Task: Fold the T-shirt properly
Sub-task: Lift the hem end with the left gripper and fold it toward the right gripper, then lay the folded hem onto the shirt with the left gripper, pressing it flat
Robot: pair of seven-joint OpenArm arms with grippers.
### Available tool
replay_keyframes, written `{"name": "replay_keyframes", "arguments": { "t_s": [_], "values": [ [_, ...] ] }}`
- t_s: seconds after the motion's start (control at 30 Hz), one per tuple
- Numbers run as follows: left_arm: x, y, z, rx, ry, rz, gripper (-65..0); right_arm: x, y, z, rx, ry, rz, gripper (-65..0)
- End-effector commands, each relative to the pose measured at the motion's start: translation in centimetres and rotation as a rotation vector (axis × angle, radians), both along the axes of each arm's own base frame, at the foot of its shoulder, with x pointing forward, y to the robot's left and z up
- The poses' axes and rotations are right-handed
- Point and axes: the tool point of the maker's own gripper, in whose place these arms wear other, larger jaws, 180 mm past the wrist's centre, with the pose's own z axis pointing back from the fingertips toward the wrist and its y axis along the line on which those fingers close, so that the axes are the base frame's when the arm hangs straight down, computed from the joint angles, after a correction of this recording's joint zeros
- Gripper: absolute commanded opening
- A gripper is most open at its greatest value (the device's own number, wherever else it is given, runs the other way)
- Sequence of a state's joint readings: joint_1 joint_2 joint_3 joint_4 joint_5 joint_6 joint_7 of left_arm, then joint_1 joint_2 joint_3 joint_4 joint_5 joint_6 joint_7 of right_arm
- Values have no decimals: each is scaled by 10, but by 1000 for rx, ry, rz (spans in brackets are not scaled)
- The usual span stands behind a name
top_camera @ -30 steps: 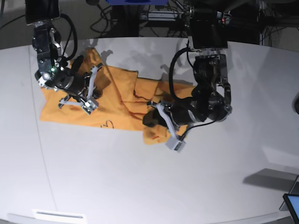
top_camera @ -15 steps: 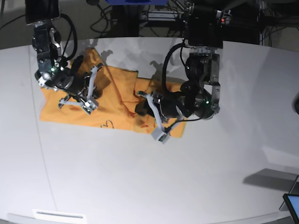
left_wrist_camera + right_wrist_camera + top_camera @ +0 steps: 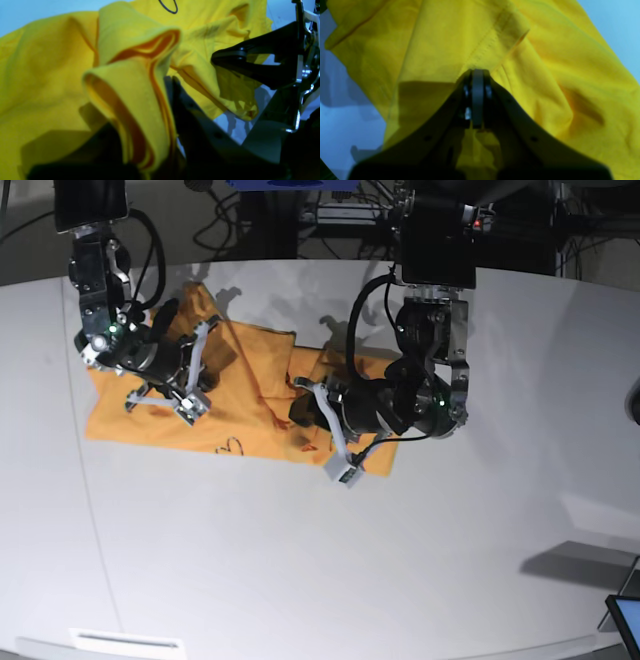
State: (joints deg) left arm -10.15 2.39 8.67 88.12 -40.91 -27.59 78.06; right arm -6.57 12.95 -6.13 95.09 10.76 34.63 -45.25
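On the white table [image 3: 300,580], a little left of centre, the orange-yellow T-shirt [image 3: 150,415] is lying crumpled. Left gripper [image 3: 305,415] is pinching a bunched fold at its right edge; right gripper [image 3: 195,375] is clamping cloth near its left.

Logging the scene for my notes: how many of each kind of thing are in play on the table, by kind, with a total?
T-shirt: 1
Grippers: 2, left gripper and right gripper, both shut on the T-shirt
Table: 1
Total: 4
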Motion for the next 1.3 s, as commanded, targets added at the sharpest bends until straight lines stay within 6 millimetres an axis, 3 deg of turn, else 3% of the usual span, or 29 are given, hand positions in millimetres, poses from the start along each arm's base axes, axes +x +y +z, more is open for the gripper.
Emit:
{"name": "replay_keyframes", "arguments": {
  "t_s": [0.0,0.13,0.43,0.6,0.8,1.13,1.2,1.27],
  "values": [
    [11,-6,17,-37,-52,-1,-647,-5,-8,-6,-50,29,4,-649],
    [11,-7,17,-38,-52,-1,-623,-5,-8,-6,-50,29,4,-649],
    [11,-7,19,-48,-55,1,-307,-5,-9,-6,-51,29,4,-650],
    [17,-8,31,-53,-95,0,-240,-5,-9,-6,-51,29,4,-650],
    [25,-4,59,-136,-157,29,-239,-5,-9,-6,-51,29,4,-650],
    [24,53,46,-39,-156,94,-252,-5,-9,-6,-51,29,4,-650],
    [23,60,48,-7,-173,86,-301,-4,-9,-6,-49,27,4,-650],
    [21,65,44,6,-166,89,-417,-3,-9,-4,-48,20,1,-650]
  ]
}}
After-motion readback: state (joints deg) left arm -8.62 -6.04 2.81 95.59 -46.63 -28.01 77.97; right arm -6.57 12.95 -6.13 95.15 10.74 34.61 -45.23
